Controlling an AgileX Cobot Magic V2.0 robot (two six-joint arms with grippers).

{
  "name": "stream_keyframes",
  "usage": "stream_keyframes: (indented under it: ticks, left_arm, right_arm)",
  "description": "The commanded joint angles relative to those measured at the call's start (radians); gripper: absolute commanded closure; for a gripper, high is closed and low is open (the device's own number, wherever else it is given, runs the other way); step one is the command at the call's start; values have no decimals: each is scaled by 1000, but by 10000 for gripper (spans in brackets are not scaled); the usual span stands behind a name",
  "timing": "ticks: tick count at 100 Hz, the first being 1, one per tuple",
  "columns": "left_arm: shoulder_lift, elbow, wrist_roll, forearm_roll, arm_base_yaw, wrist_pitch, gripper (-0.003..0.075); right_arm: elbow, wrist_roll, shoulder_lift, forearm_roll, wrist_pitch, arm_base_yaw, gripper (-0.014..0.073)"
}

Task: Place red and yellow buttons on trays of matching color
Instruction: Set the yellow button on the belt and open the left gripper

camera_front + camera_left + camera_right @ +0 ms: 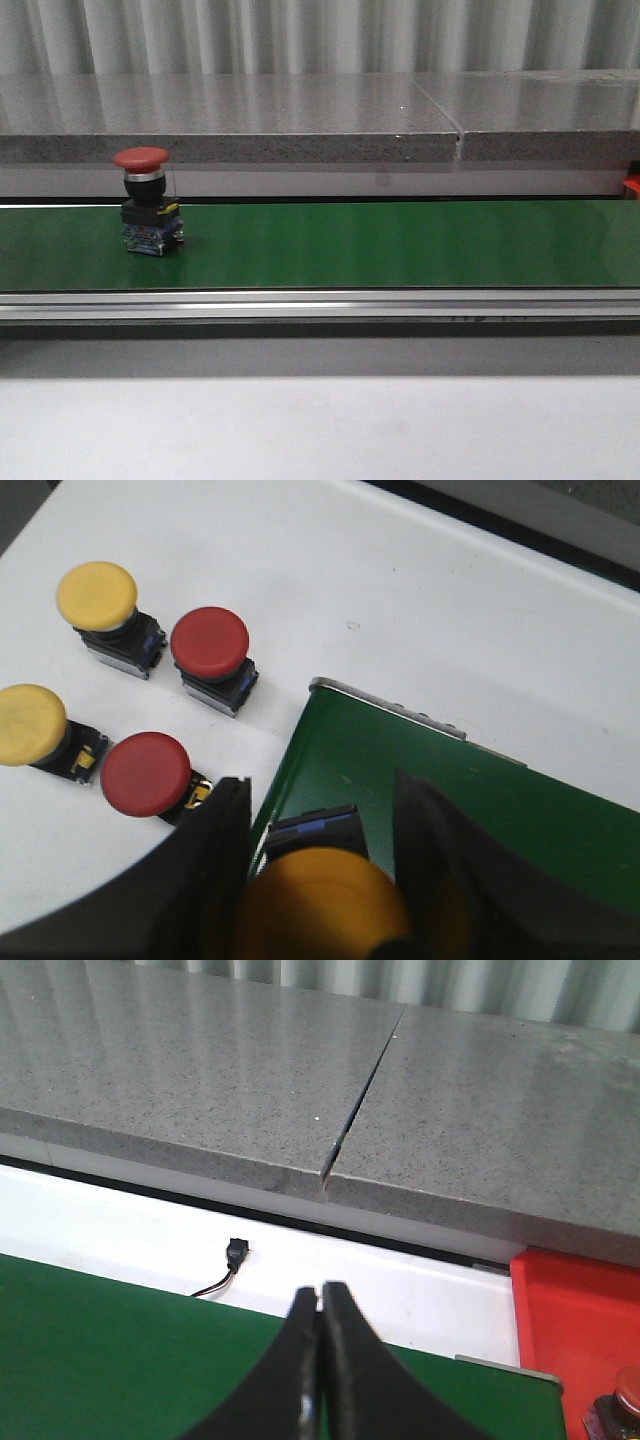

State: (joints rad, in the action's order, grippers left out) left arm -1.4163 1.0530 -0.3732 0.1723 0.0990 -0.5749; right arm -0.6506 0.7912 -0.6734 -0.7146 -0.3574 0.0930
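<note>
A red button stands upright on the green belt at its left part. No gripper shows in the front view. In the left wrist view my left gripper is shut on a yellow button, held over the belt's end. Two more yellow buttons and two red buttons rest on the white table beside it. My right gripper is shut and empty above the belt. The red tray lies beside it with a red button in it. The yellow tray is out of view.
A grey stone ledge runs behind the belt, with a seam in it. A small black sensor with a wire sits on the white strip by the belt. A metal rail borders the belt's front.
</note>
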Motion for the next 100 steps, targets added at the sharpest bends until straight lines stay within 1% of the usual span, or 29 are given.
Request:
stream_keyframes:
  ticks: [1, 32, 42, 51, 56, 68, 75, 80, 94, 100]
  left_arm:
    - [10, 28, 5, -11, -20, 54, 741]
    - [-53, 28, 35, -15, -32, 52, 741]
    - [-62, 28, 45, -22, -32, 46, 717]
    - [-66, 28, 48, -26, -32, 46, 622]
    - [-66, 28, 51, -26, -32, 46, 547]
    - [-66, 28, 58, -26, -32, 43, 321]
    - [-66, 28, 58, -32, -32, 43, 236]
    - [-66, 28, 71, -43, -32, 43, 212]
    - [-66, 28, 121, -98, -32, 54, 211]
    - [-66, 33, 165, -139, -38, 63, 211]
  right_arm:
    - [-27, 4, 2, -15, 58, -1, 662]
    - [-27, 4, 2, -15, 58, -1, 662]
    - [-27, 4, 2, -15, 58, -1, 662]
    - [-27, 4, 2, -15, 58, -1, 662]
    - [-27, 4, 2, -15, 58, -1, 662]
    - [-27, 4, 2, -15, 58, -1, 662]
    - [-27, 4, 2, -15, 58, -1, 662]
    - [-27, 4, 2, -15, 58, -1, 662]
    - [-27, 4, 2, -15, 58, -1, 662]
    - [-27, 4, 2, -15, 58, -1, 662]
